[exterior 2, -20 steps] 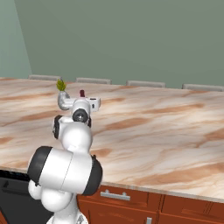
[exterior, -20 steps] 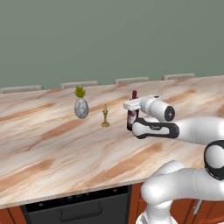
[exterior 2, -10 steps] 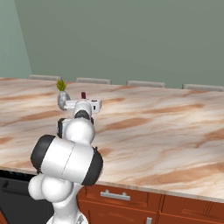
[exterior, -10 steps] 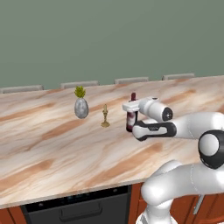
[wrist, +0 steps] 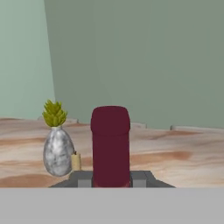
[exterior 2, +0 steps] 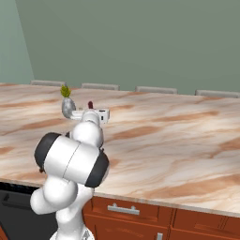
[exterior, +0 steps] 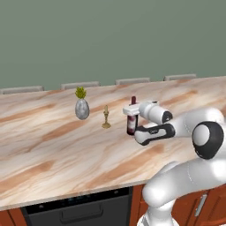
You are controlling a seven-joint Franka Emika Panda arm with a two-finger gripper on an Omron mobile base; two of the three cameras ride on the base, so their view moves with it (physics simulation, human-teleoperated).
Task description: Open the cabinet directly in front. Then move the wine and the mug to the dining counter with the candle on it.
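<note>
The end effector [exterior: 132, 115] grips the dark glass wine bottle [exterior: 132, 125], upright on the beige marble bench [exterior: 53, 150], just beside the small brass candlestick [exterior: 106, 118], away from the grey egg-shaped vase [exterior: 81, 108].

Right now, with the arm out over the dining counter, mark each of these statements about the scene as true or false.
1. The gripper is shut on the wine bottle. True.
2. The wine bottle lies on its side. False: it stands upright.
3. The brass candlestick stands between the grey vase and the wine bottle in the left base view. True.
4. A teal mug sits beside the candlestick. False: there is no mug on the dining counter.
5. The vase holds a yellow-green plant. True.
</note>
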